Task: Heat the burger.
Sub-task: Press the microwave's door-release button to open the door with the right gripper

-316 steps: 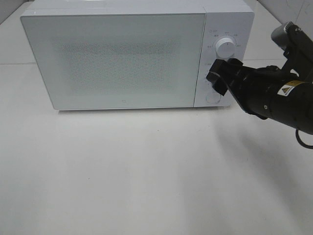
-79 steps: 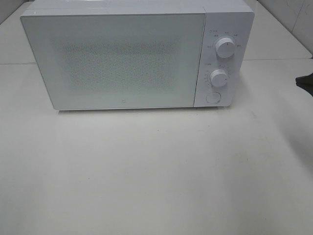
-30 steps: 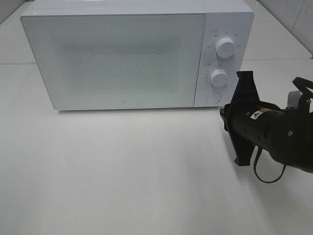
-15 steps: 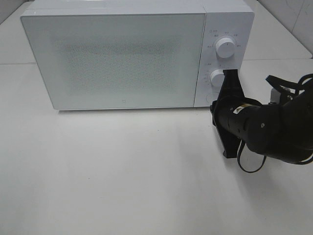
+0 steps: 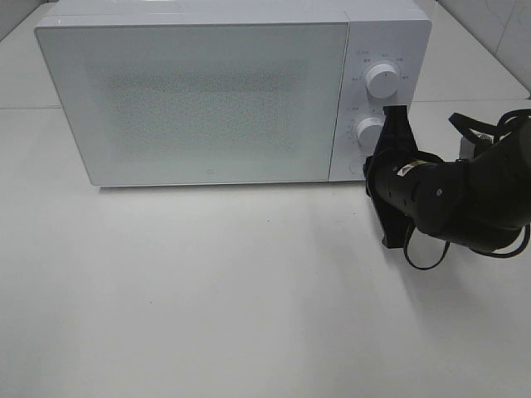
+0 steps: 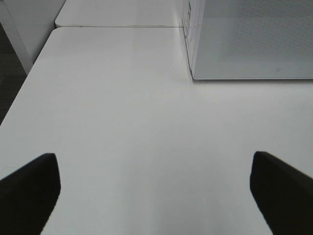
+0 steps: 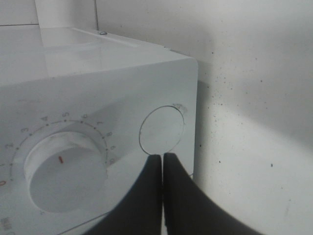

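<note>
The burger is out of view. The white microwave (image 5: 199, 99) stands at the back of the table with its door closed. My right gripper (image 5: 371, 170) is shut and empty. In the right wrist view its closed tips (image 7: 162, 156) sit at the lower edge of the round button (image 7: 162, 129) on the control panel, next to the lower knob (image 7: 66, 169). I cannot tell if they touch it. My left gripper (image 6: 152, 156) is open and empty over the bare table in front of the microwave's door (image 6: 254, 39); it does not show in the exterior view.
The control panel carries an upper knob (image 5: 382, 80) and a lower knob (image 5: 369, 130). The right arm (image 5: 448, 199) and its cable lie over the table's right side. The white table (image 5: 207, 290) stretches in front of the microwave. A table edge (image 6: 19, 93) runs beside the left gripper.
The right arm has come in from the right edge and closed in on the control panel. Its gripper tips now sit at the round button below the lower knob.
</note>
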